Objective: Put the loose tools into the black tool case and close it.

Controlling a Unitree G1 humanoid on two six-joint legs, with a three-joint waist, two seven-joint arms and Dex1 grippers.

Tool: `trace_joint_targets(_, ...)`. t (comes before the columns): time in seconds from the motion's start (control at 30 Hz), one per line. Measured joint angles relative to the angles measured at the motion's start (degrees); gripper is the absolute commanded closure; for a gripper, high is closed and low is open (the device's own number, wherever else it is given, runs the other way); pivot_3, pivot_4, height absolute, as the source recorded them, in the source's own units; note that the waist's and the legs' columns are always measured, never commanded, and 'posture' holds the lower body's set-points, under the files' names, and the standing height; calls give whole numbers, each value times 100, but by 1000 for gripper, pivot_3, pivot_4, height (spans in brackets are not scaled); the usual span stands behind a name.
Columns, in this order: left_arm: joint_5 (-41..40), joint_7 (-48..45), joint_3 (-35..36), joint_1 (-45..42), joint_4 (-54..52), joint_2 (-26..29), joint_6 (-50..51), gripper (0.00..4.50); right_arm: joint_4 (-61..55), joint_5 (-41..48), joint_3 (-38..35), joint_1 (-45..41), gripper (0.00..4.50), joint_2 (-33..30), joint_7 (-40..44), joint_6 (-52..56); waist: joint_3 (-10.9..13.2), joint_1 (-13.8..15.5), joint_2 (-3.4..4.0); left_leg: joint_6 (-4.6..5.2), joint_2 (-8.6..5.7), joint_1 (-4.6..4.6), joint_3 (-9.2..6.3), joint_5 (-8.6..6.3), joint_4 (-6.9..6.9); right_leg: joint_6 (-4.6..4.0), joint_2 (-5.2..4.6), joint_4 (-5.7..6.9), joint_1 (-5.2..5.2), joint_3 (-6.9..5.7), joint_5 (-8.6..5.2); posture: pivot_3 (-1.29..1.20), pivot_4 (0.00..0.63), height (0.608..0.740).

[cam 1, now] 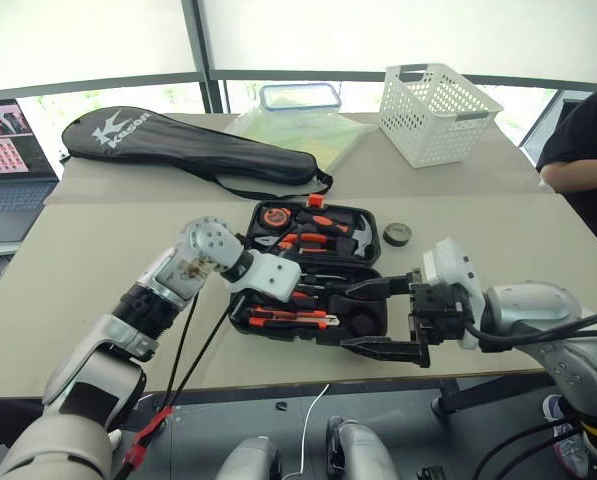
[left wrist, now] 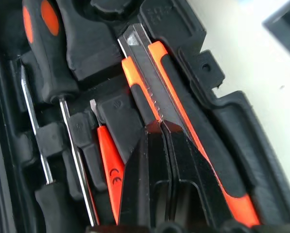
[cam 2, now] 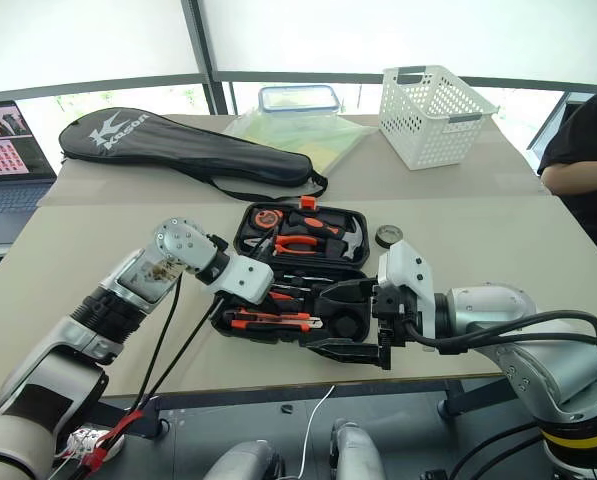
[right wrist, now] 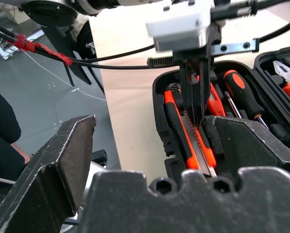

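Note:
The black tool case (cam 2: 240, 235) lies open on the table. In its near half rest the orange-black utility knife (cam 1: 288, 320) and screwdrivers (left wrist: 45, 43), one of them slim and orange (left wrist: 110, 165). My left gripper (left wrist: 159, 125) is shut and points down into that half, its tips on the knife (right wrist: 183, 131). My right gripper (cam 1: 348, 317) stands open by the case's near right corner, nothing between its fingers (right wrist: 62, 160). The small dark tape roll (cam 1: 396, 234) sits on the table just right of the case.
Pliers (cam 1: 313, 238), a hammer (cam 1: 358, 235) and a tape measure (cam 1: 275, 215) fill the case's far half. Behind lie a black racket bag (cam 1: 178, 145), a clear lidded box (cam 1: 300, 97) and a white basket (cam 1: 438, 110). A laptop (cam 1: 13, 150) stands far left, a person's arm (cam 1: 588, 140) far right.

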Motion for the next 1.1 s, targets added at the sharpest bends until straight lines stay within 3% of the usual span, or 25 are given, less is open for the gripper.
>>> trace_joint_targets(0.17,60,83,58,73,-20,1,-129,4443,-36,4,-6,35,0,0,-28,0,-3,18,1,5,1,26,0,-3,-1,2,2,-3,20,7,-2,0,150,740)
trace_joint_targets(0.33,-458,-95,382,367,-414,99,915,4443,-25,3,-132,151,0,-27,-28,0,-2,-9,0,12,2,21,3,-7,-2,5,8,4,17,6,-3,0,150,740)
trace_joint_targets(0.53,-1219,-308,1106,687,-1418,829,1858,4443,111,-12,-692,507,0,-352,28,-2,-2,-42,1,10,2,12,2,-7,-9,5,5,3,8,-9,-3,0,150,740)
trace_joint_targets(0.63,-1657,-349,1574,1001,-1825,1342,2567,3741,493,-220,-1132,862,0,-665,109,-14,-2,-44,1,10,0,12,3,-7,-9,6,6,2,5,-13,-3,0,150,740)
trace_joint_targets(0.77,-2484,-165,2439,1093,-2118,1720,3729,2397,1416,-665,-1457,696,0,-948,-39,-49,-1,-41,1,9,-1,21,9,-7,-6,10,5,-2,8,-14,-7,0,150,740)
trace_joint_targets(0.97,-3321,371,3025,1059,-2515,1693,4829,125,2625,-1494,-569,-572,0,-864,127,-496,0,-89,1,-5,1,40,27,0,-28,6,1,-1,8,10,-7,0,150,740)
trace_joint_targets(1.1,-3489,620,3125,1150,-2751,1702,4944,12,3997,-2499,543,-2031,0,-255,159,-1000,1,-177,0,-8,1,46,40,1,-35,5,-1,-2,5,60,-7,0,150,740)
